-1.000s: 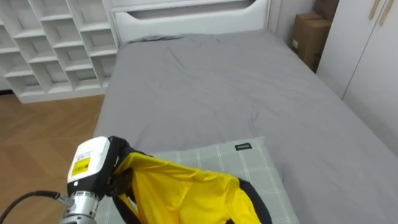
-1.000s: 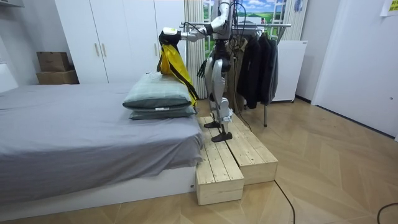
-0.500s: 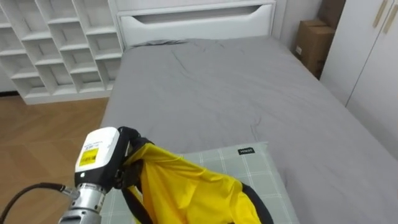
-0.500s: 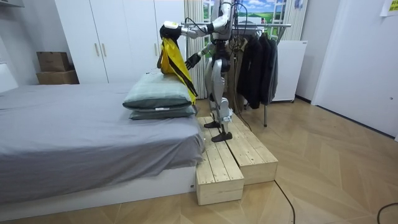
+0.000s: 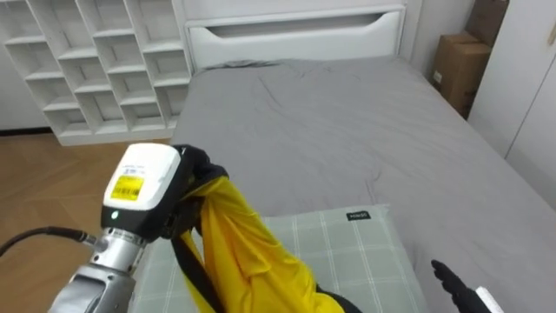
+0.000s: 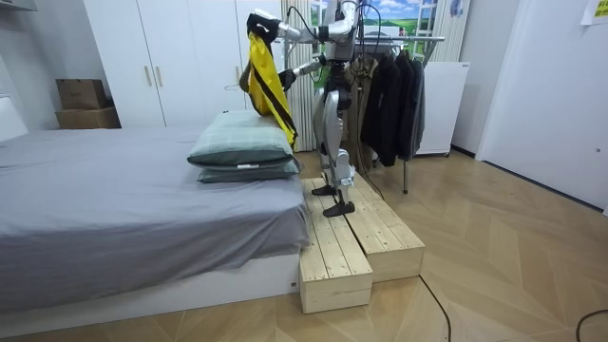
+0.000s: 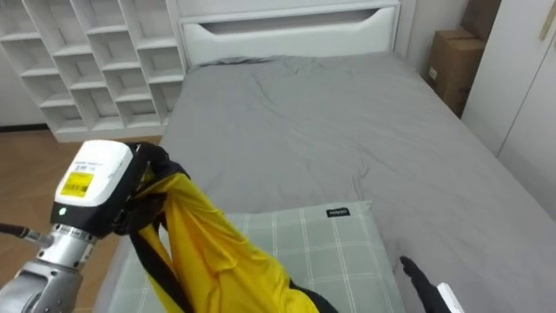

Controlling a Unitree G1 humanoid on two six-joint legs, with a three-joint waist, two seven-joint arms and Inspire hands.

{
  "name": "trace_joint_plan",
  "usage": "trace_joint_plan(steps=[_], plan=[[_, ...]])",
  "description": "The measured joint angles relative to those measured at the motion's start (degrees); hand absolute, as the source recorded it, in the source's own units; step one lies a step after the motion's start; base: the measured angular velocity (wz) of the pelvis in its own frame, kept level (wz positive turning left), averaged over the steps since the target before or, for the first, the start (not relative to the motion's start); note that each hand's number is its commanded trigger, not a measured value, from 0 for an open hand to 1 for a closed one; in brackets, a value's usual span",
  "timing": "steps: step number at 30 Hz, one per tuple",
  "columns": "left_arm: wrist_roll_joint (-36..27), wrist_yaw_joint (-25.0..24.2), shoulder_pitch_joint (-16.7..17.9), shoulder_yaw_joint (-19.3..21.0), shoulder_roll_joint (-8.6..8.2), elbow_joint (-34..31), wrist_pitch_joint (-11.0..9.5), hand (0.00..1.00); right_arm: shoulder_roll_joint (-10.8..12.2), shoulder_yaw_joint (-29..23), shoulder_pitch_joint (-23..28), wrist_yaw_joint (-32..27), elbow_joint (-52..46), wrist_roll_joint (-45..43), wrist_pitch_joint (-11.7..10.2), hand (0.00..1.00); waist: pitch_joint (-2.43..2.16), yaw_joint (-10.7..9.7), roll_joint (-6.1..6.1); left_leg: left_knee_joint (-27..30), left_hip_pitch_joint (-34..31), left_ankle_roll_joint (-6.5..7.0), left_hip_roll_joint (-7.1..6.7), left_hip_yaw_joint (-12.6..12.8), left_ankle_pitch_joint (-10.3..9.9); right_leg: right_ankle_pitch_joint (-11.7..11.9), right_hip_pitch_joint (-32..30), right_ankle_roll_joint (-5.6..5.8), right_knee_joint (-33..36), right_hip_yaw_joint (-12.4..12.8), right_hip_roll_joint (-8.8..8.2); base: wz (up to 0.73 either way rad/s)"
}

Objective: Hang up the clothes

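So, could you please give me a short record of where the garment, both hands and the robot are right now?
garment: yellow jacket with black trim, hanging above the checked pillow
left hand: shut on the jacket's top, held high
right hand: open, fingers straight, low at the right over the bed
robot: stands on the wooden platform between bed and clothes rack
rack: holds dark clothes
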Motion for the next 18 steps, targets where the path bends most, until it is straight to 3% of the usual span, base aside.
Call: trace_joint_plan(steps=[9,14,18], plan=[[1.06,0.00,-0.07,1.11,0.64,-1.78,-0.53,1.00,-0.32,0.05,-0.73,2.32,0.04,-0.32,0.00,0.00,0.07,0.53,1.47,-0.05,0.15,0.03,-0.03,0.17,-0.14,0.02,0.16,0.02,0.00,0.08,-0.04,0.00],[1.10,0.01,-0.07,1.34,0.70,-1.80,-0.83,1.00,-0.34,0.04,-0.72,2.36,0.04,-0.23,0.00,0.00,0.06,0.54,1.81,-0.02,0.29,0.03,-0.02,0.17,-0.14,0.01,0.31,0.03,0.01,0.10,-0.03,0.00],[1.11,0.14,-0.11,3.76,0.81,-3.01,-1.37,1.00,-0.39,0.02,-0.86,2.37,0.03,0.42,0.00,0.00,0.06,0.56,1.84,-0.01,0.37,0.03,0.00,0.28,-0.14,0.01,0.32,0.03,0.10,0.21,-0.01,0.00]])
